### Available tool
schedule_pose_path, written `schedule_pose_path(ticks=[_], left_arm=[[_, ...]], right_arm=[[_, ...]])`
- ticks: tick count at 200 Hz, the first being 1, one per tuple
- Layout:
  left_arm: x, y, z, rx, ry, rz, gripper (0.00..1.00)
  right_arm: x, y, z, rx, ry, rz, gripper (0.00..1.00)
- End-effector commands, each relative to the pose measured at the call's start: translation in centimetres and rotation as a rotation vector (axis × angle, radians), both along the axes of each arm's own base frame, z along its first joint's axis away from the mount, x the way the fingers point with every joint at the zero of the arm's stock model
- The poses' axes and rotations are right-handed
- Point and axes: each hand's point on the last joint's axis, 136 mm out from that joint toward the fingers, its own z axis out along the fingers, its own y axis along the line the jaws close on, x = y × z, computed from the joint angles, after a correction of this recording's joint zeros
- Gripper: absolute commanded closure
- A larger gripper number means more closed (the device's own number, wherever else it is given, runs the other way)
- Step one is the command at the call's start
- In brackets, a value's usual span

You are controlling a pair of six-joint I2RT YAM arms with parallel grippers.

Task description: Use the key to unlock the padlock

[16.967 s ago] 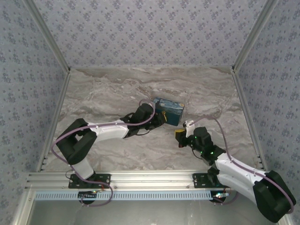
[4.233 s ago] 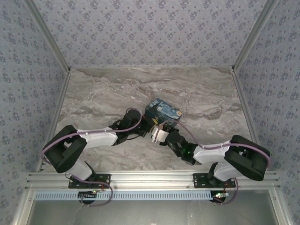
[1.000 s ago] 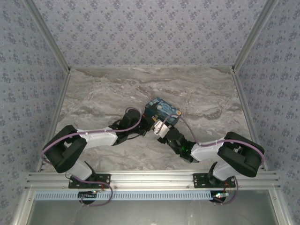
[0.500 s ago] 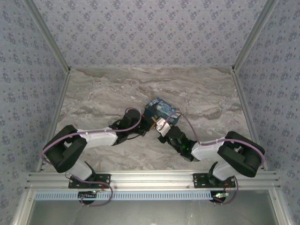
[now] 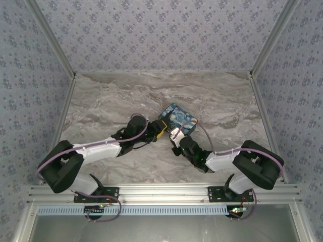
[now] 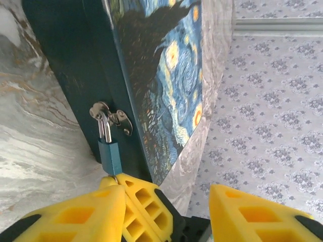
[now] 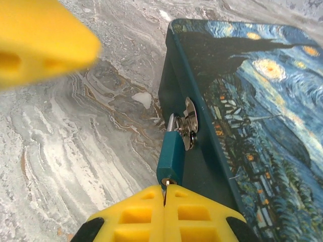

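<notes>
While the right gripper (image 7: pixel 164 190) is pinched fully closed, yellow tips right at the underside of the small teal-bodied padlock w/ silvery shackle (image 7: pixel 170 151), just a sliver of the tiny silvery key (image 7: pixel 165 182) shows betw. tips and keyhole; key head is hidden in the grip. Padlock hangs by its shackle from the round silvery clasp (image 7: pixel 190 121) on the dark-teal front wall of the blue-and-yellow Starry Night painted box (image 7: pixel 242 96), which sits approx. mid-way across the grey marbled bench (image 7: pixel 75 131). Can't tell if shackle is released. Left gripper (image 6: pixel 165 195) is spread wide, holding nothing; its yellow fingers (image 6: pixel 75 217) flank the right gripper's tips, one just beside them, the other well apart on the lid side.
</notes>
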Motion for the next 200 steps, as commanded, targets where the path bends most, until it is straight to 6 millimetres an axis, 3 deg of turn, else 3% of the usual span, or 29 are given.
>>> schedule_pose_path(ticks=[1,35,67,103,158,200], left_arm=[[0.1,2.4,-0.4,0.090,-0.008,0.011,0.46],[2.5,6.2,-0.5,0.201,-0.026,0.006,0.32],[5.7,7.0,0.6,0.308,-0.097,-0.079,0.24],[9.0,3.9,1.7,0.337,-0.171,-0.268,0.21],[12.0,0.7,-1.8,0.404,-0.136,-0.428,0.22],[12.0,-1.3,-5.1,0.368,-0.077,-0.531,0.24]], right_arm=[[0.0,-0.3,-0.8,0.026,0.052,-0.041,1.00],[-0.3,-0.6,-1.4,0.035,0.092,-0.061,1.00],[-0.1,-0.5,-1.3,0.049,0.116,-0.077,1.00],[-0.1,-0.6,-1.3,0.053,0.126,-0.086,1.00],[0.0,-0.4,-1.2,0.058,0.140,-0.091,1.00],[0.1,-0.3,-1.2,0.062,0.151,-0.088,1.00]])
